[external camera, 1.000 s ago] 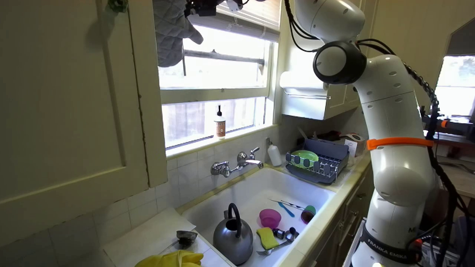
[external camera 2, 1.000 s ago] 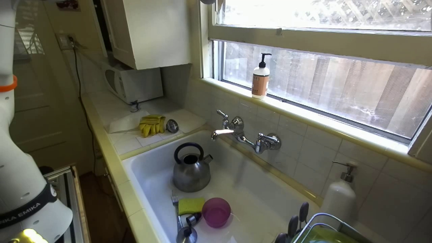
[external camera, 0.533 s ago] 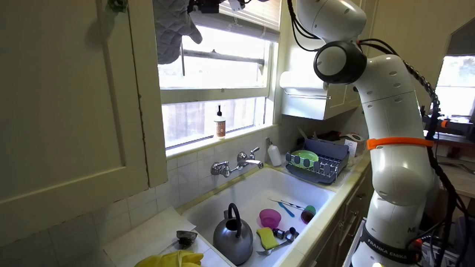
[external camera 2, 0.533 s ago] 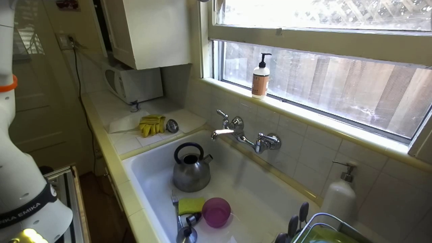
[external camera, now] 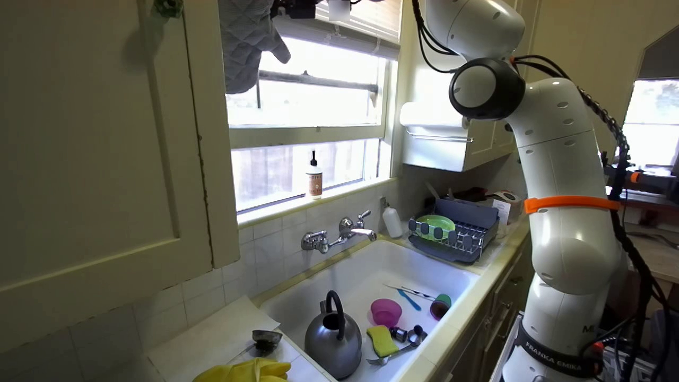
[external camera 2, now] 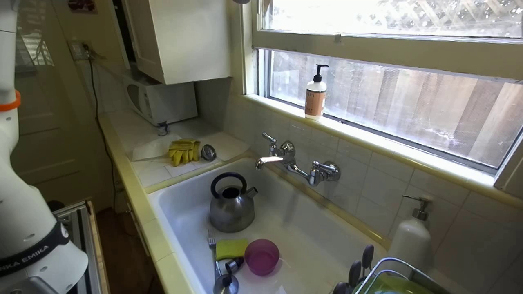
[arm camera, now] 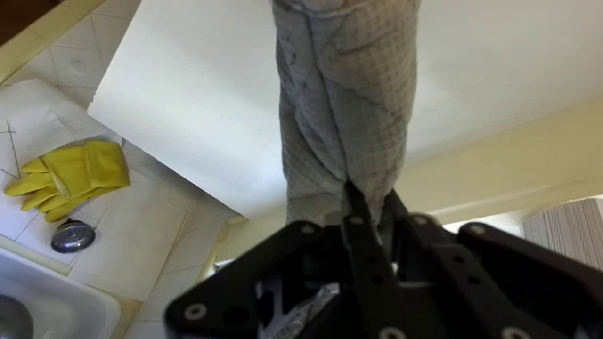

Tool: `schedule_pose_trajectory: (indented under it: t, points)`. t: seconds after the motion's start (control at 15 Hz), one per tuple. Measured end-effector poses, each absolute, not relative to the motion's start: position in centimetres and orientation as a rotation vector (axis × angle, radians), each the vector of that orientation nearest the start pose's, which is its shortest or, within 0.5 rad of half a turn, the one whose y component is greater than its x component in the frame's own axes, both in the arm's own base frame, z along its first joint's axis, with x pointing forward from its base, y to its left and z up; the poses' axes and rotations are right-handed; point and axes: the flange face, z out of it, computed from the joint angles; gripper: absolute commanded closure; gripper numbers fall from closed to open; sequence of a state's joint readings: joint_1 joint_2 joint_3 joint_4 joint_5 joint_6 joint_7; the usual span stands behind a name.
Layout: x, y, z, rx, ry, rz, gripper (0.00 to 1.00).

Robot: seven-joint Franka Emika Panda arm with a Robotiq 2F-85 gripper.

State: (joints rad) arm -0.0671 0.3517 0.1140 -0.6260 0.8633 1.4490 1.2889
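Slight shift of grey quilted cloth oven mitt [external camera: 244, 50] and white robot arm [external camera: 565, 164] since a second ago

Both have moved only a little in an exterior view; what lies in the white enamel sink [external camera 2: 318, 216] looks unmoved. Step in hand, as I judge it: keeping the mitt aloft. It hangs well above the level of the sink, though whether straight over it or past its edge I cannot tell. The black two-finger gripper [arm camera: 372, 200] has its jaws brought nearly together, pinching a fold of the mitt's cloth. Next, I judge, a firm, steady pinch is called for, since limp cloth may swing or slip, and care near the white-painted cupboard [arm camera: 212, 94], mounted past the sink end where a brushed-metal kettle with a black loop handle [external camera 2: 232, 214] stands.

Also in the sink are a round magenta bowl [external camera 2: 262, 257] and, just beside it, a rectangular yellow-green sponge [external camera 2: 231, 249]. Past the sink's kettle end, a white tiled counter [external camera 2: 157, 175] bears yellow rubber gloves [external camera 2: 184, 151]. At the sink's opposite end, a grey dish rack [external camera: 472, 213] holds a bright green dish [external camera: 435, 220]. Above the sink's back edge are a chrome wall faucet [external camera 2: 298, 170] and, higher, an orange-labelled pump bottle [external camera 2: 315, 102] before a window [external camera 2: 408, 102].
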Motion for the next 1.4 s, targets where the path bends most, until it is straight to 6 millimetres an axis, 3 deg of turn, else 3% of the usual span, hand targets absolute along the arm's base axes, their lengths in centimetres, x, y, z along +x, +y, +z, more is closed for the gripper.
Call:
schedule_pose_trajectory:
  t: [1.4]
  points:
    - [57.1, 11.3, 85.3, -1.979, 1.044, 0.216, 0.97]
